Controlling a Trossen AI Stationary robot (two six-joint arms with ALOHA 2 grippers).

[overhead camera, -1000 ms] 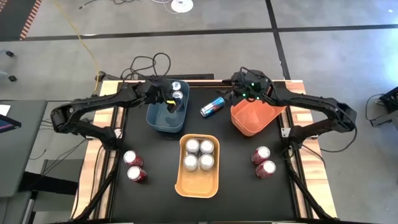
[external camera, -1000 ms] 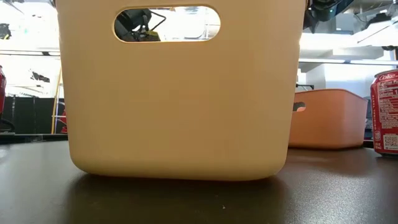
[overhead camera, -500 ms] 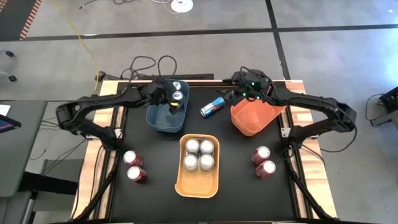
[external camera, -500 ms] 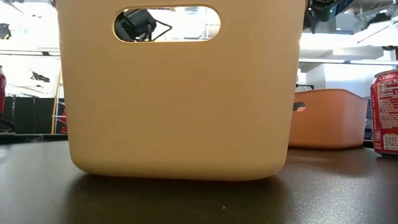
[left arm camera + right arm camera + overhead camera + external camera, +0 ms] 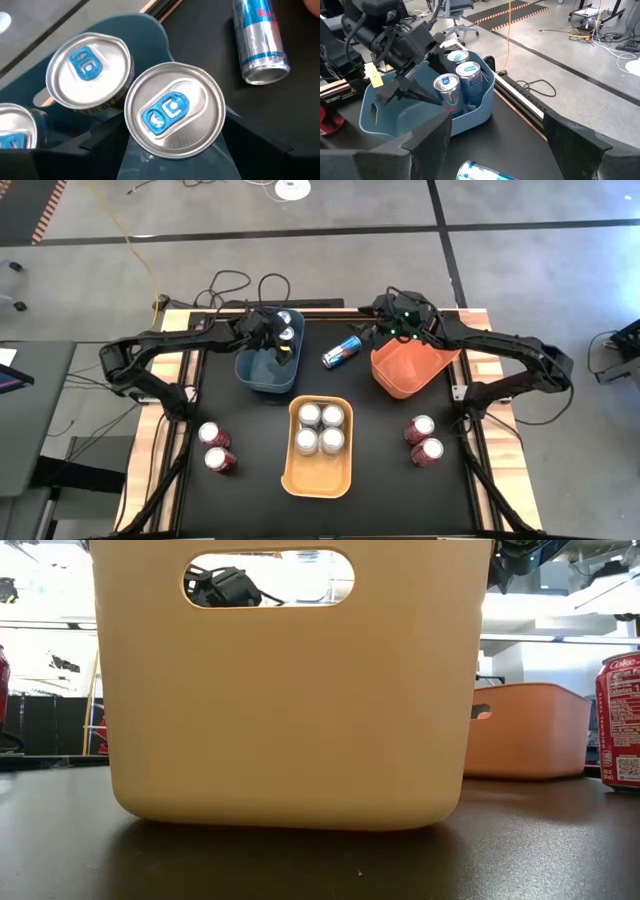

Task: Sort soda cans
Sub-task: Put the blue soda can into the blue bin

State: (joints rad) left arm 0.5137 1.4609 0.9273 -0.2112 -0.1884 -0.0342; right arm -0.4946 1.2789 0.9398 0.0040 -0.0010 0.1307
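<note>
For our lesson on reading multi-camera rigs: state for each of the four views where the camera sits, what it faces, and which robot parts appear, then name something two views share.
High: overhead, facing straight down; both arms, teal bin, orange bin.
Low: table height, facing the yellow-orange bin; a dark arm part through its handle.
Left wrist: above the teal bin, on a silver-and-blue can between its fingers.
Right wrist: facing the left gripper; own fingers below.
Shared: the lying can.

Even, bright overhead light, soft shadows, glare on the round silver can tops (image 5: pixel 173 112), washed-out windows behind the low view
</note>
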